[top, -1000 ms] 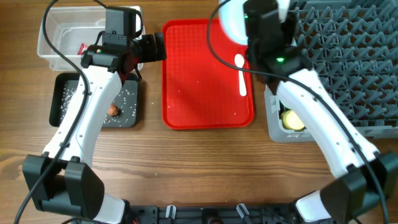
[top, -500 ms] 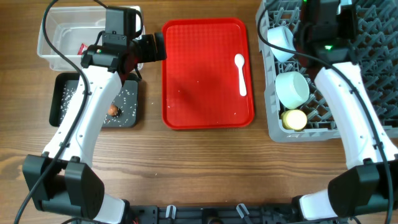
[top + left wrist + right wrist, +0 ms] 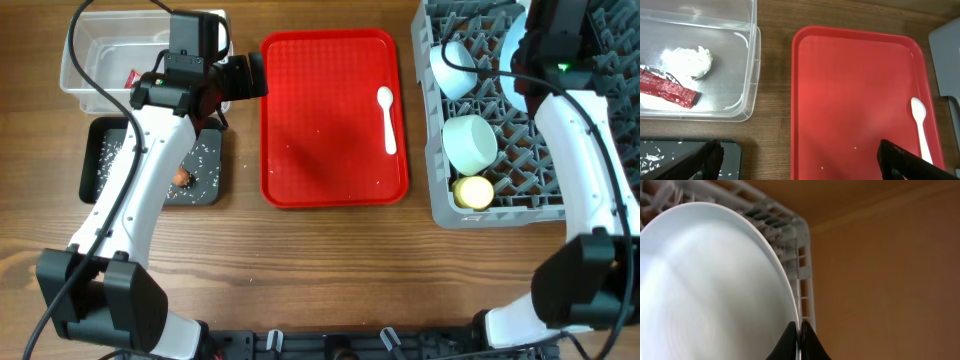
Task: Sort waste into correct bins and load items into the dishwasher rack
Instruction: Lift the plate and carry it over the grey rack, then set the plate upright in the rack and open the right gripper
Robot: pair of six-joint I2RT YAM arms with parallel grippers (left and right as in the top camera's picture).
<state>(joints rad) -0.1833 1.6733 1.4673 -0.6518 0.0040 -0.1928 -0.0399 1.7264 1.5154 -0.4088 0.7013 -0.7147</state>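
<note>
Wooden table (image 3: 330, 260), two arms at work, stock as follows: clear tub (image 3: 88, 92) at far left, holding red wrapper (image 3: 667, 90) and crumpled tissue ball (image 3: 687, 61), both sorted; black tray (image 3: 90, 165) just in front of it, holding scattered rice grains (image 3: 203, 158) and small brown lump (image 3: 181, 177), sorted; carrot piece not made out in any view; red serving tray (image 3: 320, 120) at centre, bare but for a few white specks and the white spoon (image 3: 387, 120) near its right edge, not yet loaded; grey dishwasher rack (image 3: 440, 208) at right, holding two white bowls and yellow cup (image 3: 473, 192) in its left column, loaded; pale blue plate (image 3: 710, 290), on edge over the rack's far rows, rim pinched between the closed fingers of the right gripper (image 3: 800, 330), whether seated between pegs cannot be told; left gripper (image 3: 797, 150), fingers spread wide and empty, hovering between tub and serving tray; judged status: waste sorting looks finished, dishes nearly all racked, outstanding are release of the plate and transfer of the spoon
</note>
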